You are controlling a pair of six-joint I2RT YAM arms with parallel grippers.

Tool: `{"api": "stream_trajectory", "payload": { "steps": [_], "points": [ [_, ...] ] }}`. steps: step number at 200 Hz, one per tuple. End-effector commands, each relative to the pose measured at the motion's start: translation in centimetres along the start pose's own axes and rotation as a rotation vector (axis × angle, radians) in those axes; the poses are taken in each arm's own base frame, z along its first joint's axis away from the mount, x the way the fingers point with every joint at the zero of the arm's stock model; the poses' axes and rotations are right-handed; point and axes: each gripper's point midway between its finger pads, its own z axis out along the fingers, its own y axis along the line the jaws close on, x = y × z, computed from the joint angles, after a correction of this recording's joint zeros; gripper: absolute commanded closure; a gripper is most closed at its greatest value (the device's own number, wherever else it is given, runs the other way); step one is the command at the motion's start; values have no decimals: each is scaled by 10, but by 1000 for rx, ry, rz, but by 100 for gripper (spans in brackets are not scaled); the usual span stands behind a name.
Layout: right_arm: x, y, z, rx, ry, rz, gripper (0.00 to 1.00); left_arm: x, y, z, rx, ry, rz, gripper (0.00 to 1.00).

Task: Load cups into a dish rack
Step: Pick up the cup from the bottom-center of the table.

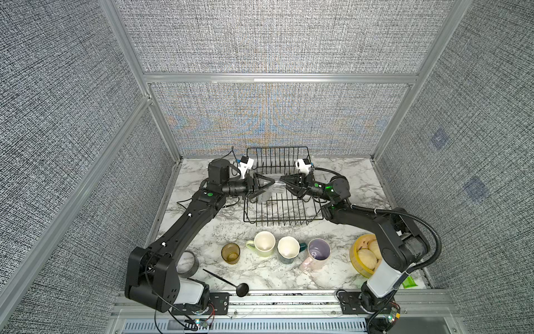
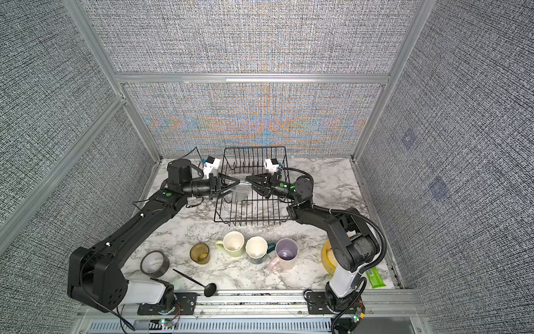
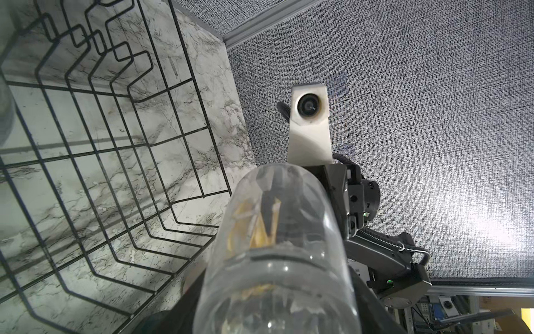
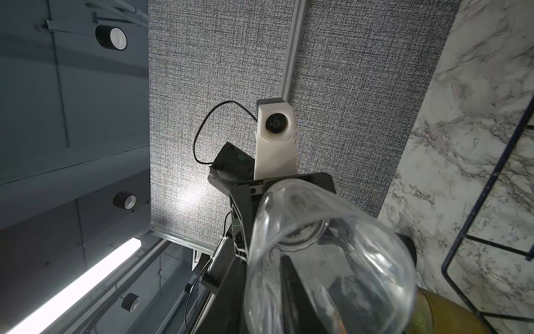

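A clear glass (image 1: 273,189) (image 2: 242,188) lies level above the black wire dish rack (image 1: 289,222) (image 2: 251,222), between both grippers. My left gripper (image 1: 268,189) is shut on its base end (image 3: 274,260), a dark finger on each side. My right gripper (image 1: 284,185) is at the mouth (image 4: 332,260), one finger inside, jaws slightly apart round the wall. An amber tumbler (image 1: 230,253), a yellow-green mug (image 1: 264,243), a teal mug (image 1: 288,248) and a pink mug (image 1: 316,254) stand upright in a row in front of the rack.
A yellow steamer basket with buns (image 1: 364,254) sits under the right arm. A tape roll (image 2: 154,263) and a black spoon (image 1: 228,282) lie near the front edge on the left. At the front right lies a green packet (image 2: 375,277). Walls close in three sides.
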Motion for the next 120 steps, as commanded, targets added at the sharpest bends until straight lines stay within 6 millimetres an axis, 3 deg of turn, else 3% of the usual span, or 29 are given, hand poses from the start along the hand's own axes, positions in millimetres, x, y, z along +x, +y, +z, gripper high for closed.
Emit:
{"api": "stream_trajectory", "payload": {
  "steps": [1,53,64,72,79,97,120],
  "points": [
    [-2,2,-7,0,-8,-19,67,-7,4,1,-32,-25,39,39],
    [-10,-4,-42,60,-56,-19,59,-18,26,7,-181,-35,87,41],
    [-12,-14,-53,109,-75,-19,53,-18,31,12,-219,-20,103,42],
    [-12,-18,-61,145,-89,-30,42,-20,33,17,-248,-7,122,44],
    [-10,-24,-67,184,-91,-34,37,-20,37,21,-281,4,139,45],
    [-1,-30,-80,317,-89,-91,36,-25,45,30,-370,20,182,46],
    [8,-38,-108,609,-116,-255,35,-33,56,42,-467,41,236,48]
  ]
}}
